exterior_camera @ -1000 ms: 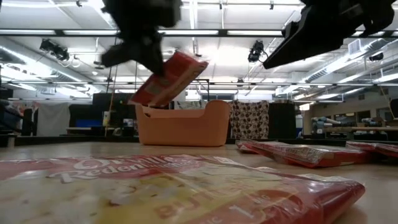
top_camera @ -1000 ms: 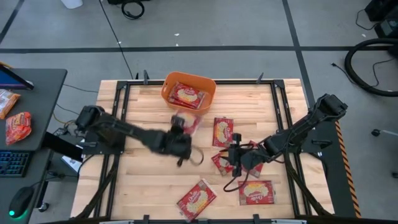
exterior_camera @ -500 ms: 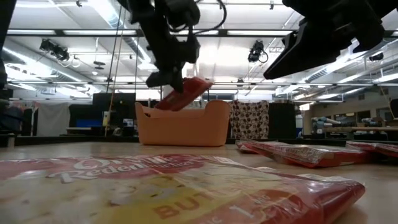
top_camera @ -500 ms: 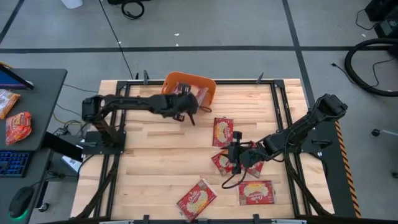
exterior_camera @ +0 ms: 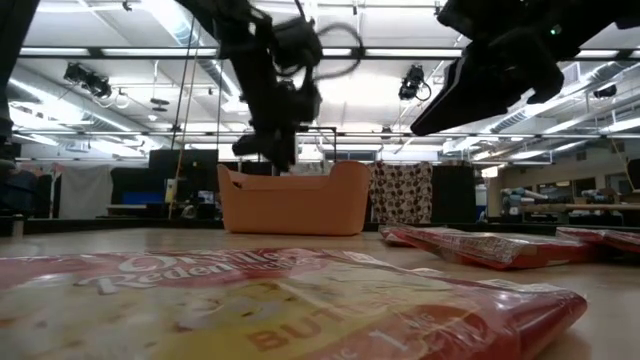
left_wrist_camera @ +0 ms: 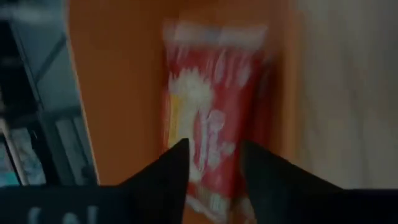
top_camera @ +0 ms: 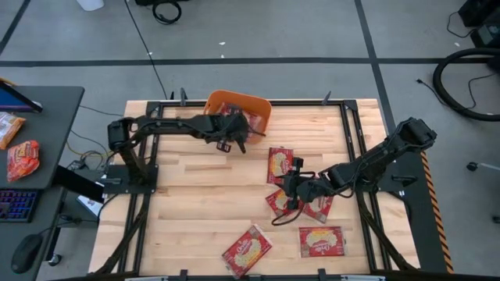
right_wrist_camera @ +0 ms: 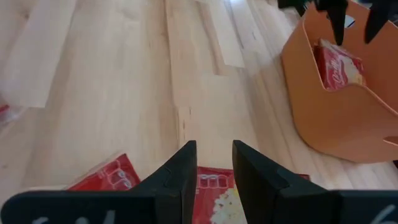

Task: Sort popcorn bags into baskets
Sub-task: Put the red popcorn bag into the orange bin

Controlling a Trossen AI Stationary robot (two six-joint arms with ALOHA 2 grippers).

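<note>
The orange tub (top_camera: 223, 100) stands at the table's far edge. A red popcorn bag (left_wrist_camera: 211, 106) lies inside it; it also shows in the right wrist view (right_wrist_camera: 339, 65). My left gripper (top_camera: 237, 134) hangs open just above the tub's near wall, empty, fingers (left_wrist_camera: 177, 171) on either side of the bag below without touching. My right gripper (top_camera: 291, 187) is open and empty, low over a cluster of bags (top_camera: 280, 164) (top_camera: 316, 207) at centre right; one bag (right_wrist_camera: 217, 202) lies flat right under its fingertips. Two more bags (top_camera: 322, 242) (top_camera: 247, 250) lie flat near the front edge.
A dark side table at the left holds orange-red snack packets (top_camera: 23, 160) and a keyboard. Black frame rails run along the table's left and right sides (top_camera: 351, 140). Bare wood lies between the tub and the bags (top_camera: 195, 195). One bag fills the low view's foreground (exterior_camera: 280, 300).
My left gripper has carried a bag up from mid-table toward the far edge, over the tub, and let go. The bag has dropped into the tub. My right gripper has edged toward the table's left and far side over the bags.
</note>
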